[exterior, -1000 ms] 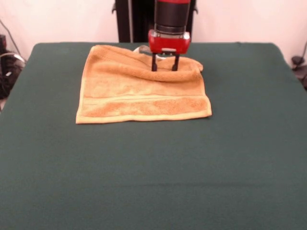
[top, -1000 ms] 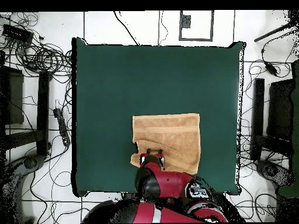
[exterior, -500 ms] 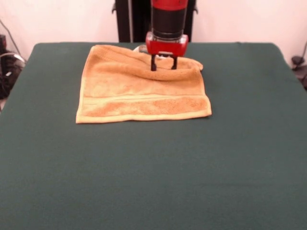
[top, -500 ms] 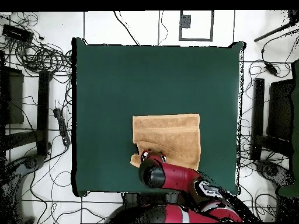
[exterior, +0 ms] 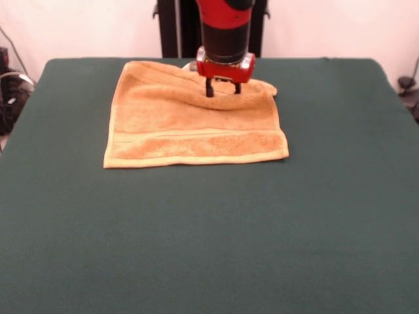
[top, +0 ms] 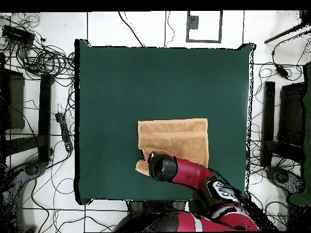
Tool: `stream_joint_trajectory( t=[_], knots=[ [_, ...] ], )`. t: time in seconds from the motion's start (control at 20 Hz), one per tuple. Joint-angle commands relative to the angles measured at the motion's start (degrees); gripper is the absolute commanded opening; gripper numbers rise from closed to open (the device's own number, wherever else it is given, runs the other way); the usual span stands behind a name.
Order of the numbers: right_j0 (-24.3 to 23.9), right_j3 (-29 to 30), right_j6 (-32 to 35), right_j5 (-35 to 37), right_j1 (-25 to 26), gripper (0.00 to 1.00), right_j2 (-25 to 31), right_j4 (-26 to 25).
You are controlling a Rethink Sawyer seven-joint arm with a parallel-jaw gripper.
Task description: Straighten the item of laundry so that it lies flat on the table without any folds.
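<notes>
From left to right in the front view, the green table (exterior: 78,229) runs bare along its left edge, then carries the orange towel (exterior: 190,127) in its far half, just left of centre, then runs bare again to the right edge. The whole near half is open.

The towel's left, near and right hems lie straight and flat, with a woven band running parallel to the near hem. Its far edge is not flat: a raised fold crosses it from the centre toward the far-right corner, which is bunched into a rounded lump.

The gripper (exterior: 222,90) stands upright on that fold, its two dark fingers (exterior: 209,89) wide apart and planted in the cloth; whether they pinch the towel cannot be told.

Compared with a second ago, the gripper has turned, its fingers staying in almost the same place. The towel's outline is almost unchanged.
</notes>
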Motion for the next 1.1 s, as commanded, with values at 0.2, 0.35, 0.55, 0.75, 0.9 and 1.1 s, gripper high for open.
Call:
stream_joint_trajectory(
  t=[0.2, 0.35, 0.55, 0.75, 0.9, 1.1],
  knots=[
    [-0.27, 0.26, 5.10, 24.12, 15.17, 1.00, 4.23, 3.92],
    [-1.10, -0.18, 4.64, 26.17, 16.35, 1.00, 4.77, 4.47],
    [-1.98, 0.12, 4.06, 27.48, 17.63, 1.00, 5.28, 4.80],
    [-1.97, 0.60, 4.62, 24.01, 18.78, 1.00, 5.42, 4.70],
    [-1.74, 0.69, 5.05, 21.64, 19.54, 1.00, 5.19, 4.41],
    [-1.19, 2.68, 7.20, 1.98, 18.38, 1.00, 4.62, 0.08]
  ],
)
